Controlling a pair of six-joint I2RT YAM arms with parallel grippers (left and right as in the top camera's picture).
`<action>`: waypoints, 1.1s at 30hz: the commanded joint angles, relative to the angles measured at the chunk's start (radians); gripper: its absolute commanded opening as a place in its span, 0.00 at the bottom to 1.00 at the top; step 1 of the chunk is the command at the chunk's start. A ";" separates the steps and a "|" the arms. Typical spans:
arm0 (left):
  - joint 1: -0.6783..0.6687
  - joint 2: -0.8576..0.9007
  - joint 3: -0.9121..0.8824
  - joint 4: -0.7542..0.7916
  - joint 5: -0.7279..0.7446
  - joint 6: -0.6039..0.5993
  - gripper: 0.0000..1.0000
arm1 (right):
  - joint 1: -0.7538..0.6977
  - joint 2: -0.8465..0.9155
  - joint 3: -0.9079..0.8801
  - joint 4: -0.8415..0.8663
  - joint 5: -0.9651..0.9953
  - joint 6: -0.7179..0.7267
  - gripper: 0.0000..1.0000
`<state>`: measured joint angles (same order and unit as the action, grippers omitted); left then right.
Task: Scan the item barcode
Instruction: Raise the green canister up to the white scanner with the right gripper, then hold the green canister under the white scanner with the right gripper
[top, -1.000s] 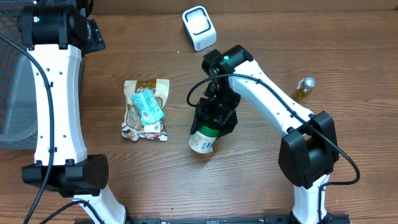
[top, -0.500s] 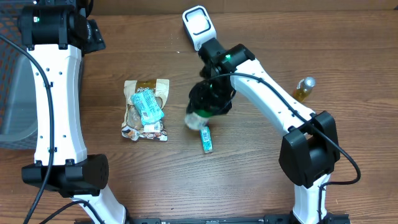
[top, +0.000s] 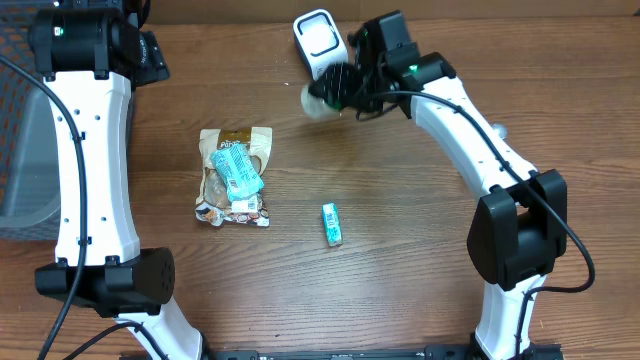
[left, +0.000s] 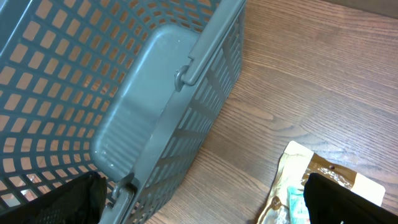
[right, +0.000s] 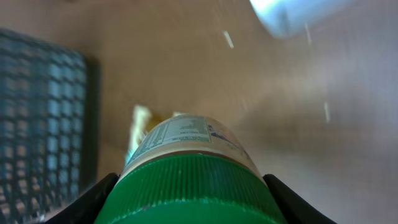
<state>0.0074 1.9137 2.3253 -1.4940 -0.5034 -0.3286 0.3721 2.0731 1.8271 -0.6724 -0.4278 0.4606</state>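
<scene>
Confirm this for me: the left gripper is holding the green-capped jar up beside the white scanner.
Wrong side. The right gripper holds the green-capped jar up beside the white scanner. The overhead view shows it, and the right wrist view shows the cap in its grip.

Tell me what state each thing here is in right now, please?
jar: lifted in the air, tipped sideways, right beside the scanner.
right gripper: shut on the jar at its green-capped end.
left gripper: open, holding nothing.
scanner: standing upright.
snack bag: lying flat.
teal packet: lying on top of the snack bag.
small teal box: lying flat, alone.
basket: upright, beneath the left gripper.
</scene>
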 joint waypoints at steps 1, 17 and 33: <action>-0.001 -0.006 0.019 0.002 0.007 0.018 1.00 | 0.011 -0.053 0.027 0.127 0.023 -0.086 0.04; -0.001 -0.006 0.019 0.002 0.007 0.018 1.00 | 0.020 0.016 0.026 0.539 0.346 -0.261 0.04; -0.001 -0.006 0.019 0.002 0.007 0.018 1.00 | 0.019 0.265 0.026 0.967 0.470 -0.261 0.04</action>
<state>0.0074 1.9137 2.3253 -1.4937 -0.5011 -0.3286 0.3908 2.3219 1.8275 0.2420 -0.0212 0.2058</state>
